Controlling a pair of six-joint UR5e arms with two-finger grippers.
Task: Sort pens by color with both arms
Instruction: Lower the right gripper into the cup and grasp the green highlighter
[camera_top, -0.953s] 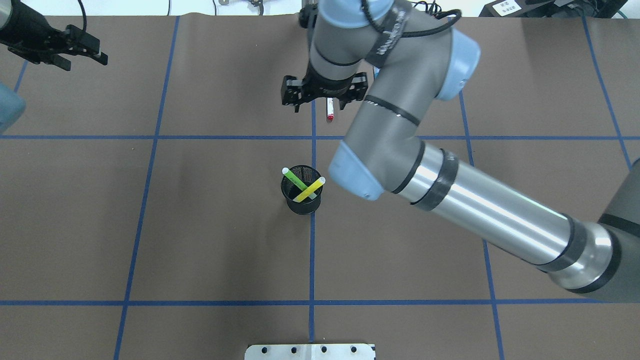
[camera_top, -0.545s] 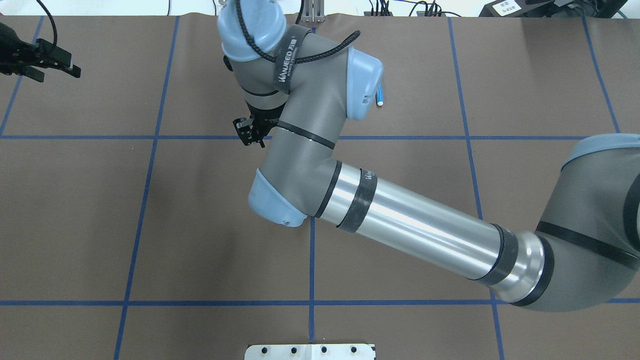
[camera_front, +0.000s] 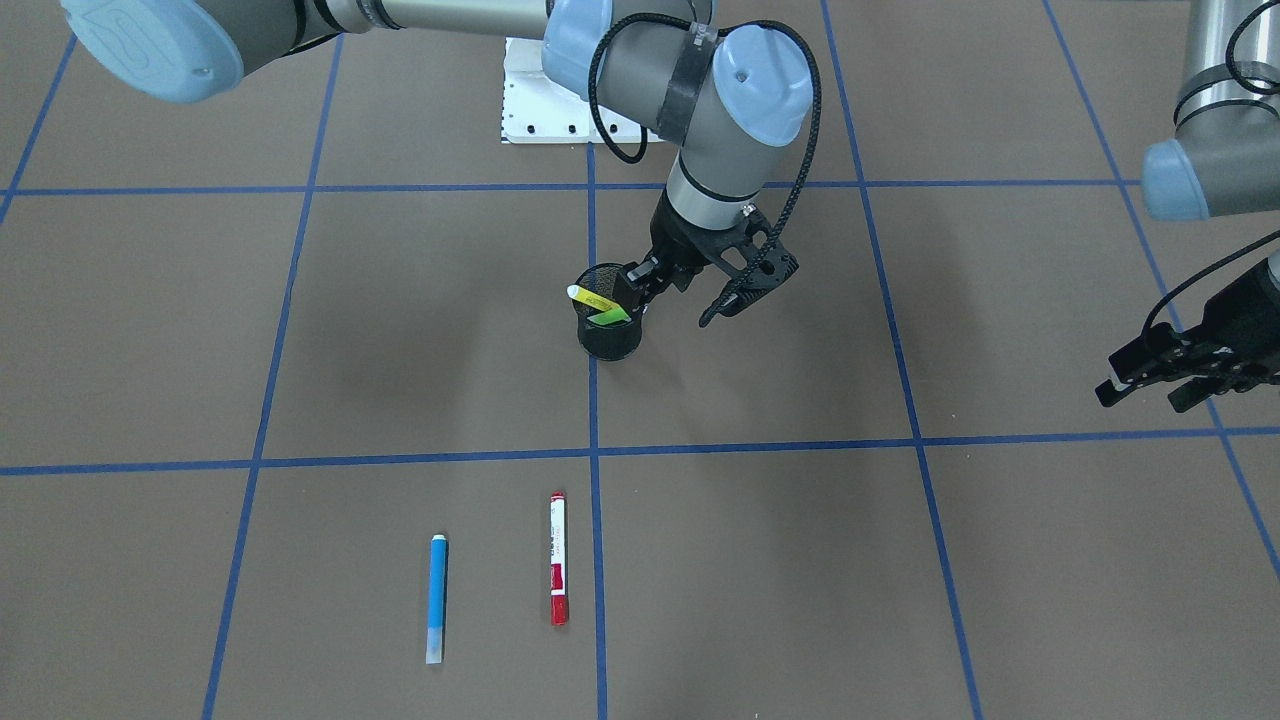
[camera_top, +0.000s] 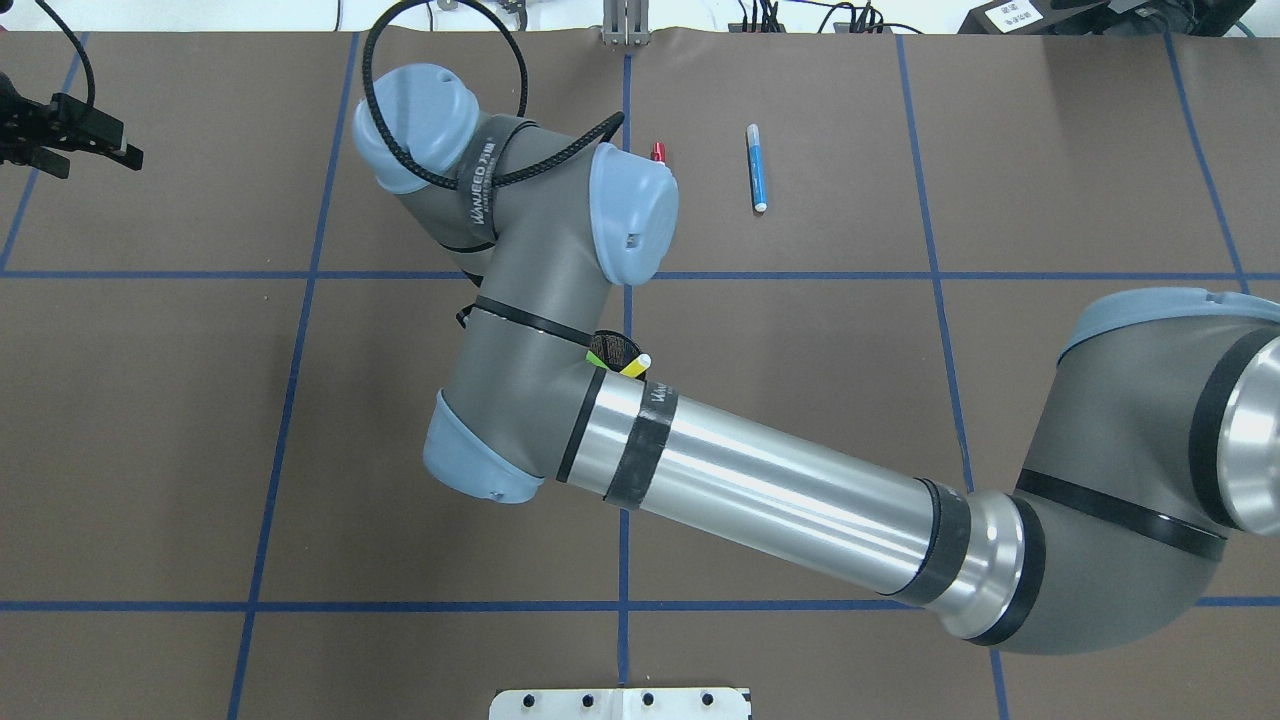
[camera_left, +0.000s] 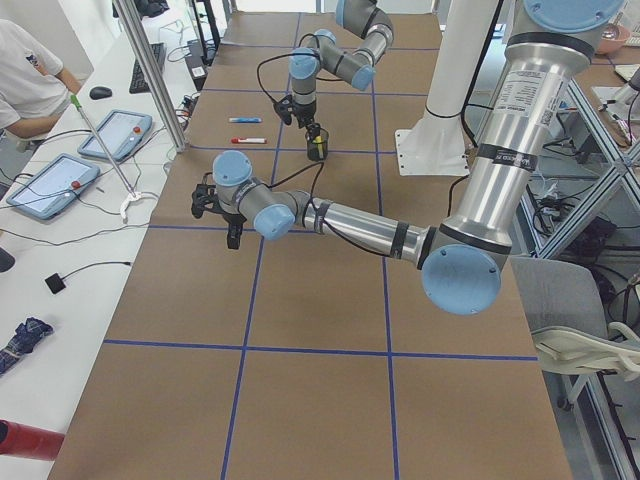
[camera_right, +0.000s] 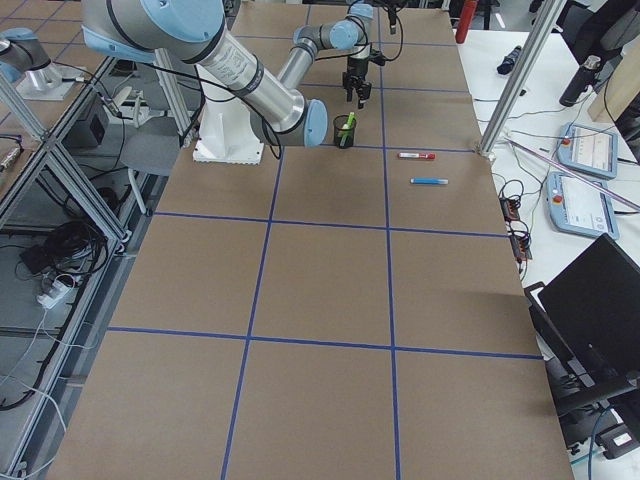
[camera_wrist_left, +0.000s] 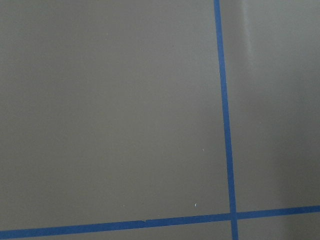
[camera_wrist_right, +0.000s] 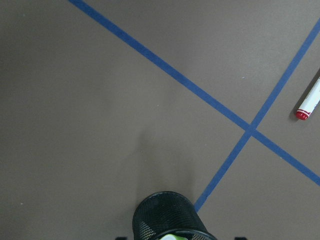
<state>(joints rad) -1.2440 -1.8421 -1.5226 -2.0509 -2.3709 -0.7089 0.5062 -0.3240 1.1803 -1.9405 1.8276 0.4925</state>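
Note:
The black mesh cup (camera_front: 610, 335) stands at the table's middle and holds the light green pen (camera_front: 610, 316) and the yellow pen (camera_front: 590, 296), crossed. My right gripper (camera_front: 688, 298) is open and empty. It hangs just beside the cup, with one finger at its rim. In the overhead view my right arm covers most of the cup (camera_top: 612, 345). The red pen (camera_front: 558, 572) and the blue pen (camera_front: 437, 598) lie side by side on the far side of the table. My left gripper (camera_front: 1150, 385) is open and empty, far off at the left edge (camera_top: 85, 150).
The white pedestal base (camera_front: 545, 115) stands at the robot's side of the table. Blue tape lines (camera_front: 592, 455) divide the brown mat into squares. An operators' bench with tablets (camera_left: 60, 185) runs along the far edge.
My right gripper has left the red pen lying on the table and swung back to the cup. My left gripper has drawn further towards the left edge.

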